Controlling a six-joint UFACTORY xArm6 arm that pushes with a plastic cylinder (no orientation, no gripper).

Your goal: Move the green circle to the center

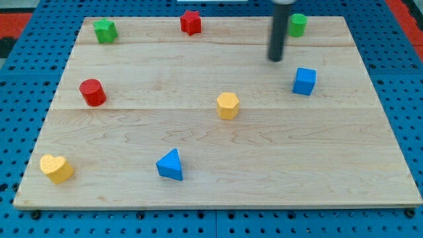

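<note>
The green circle (298,24) is a short green cylinder near the top edge of the wooden board (344,152), right of the middle. My tip (275,59) is the lower end of the dark rod, just below and left of the green circle, not touching it. The rod partly hides the circle's left side.
A blue cube (305,81) lies below and right of my tip. A yellow hexagon (227,105) sits near the board's middle. A red star (190,22) and a green star-like block (104,30) are at the top. A red cylinder (92,92), yellow heart (56,168) and blue triangle (170,165) lie left and bottom.
</note>
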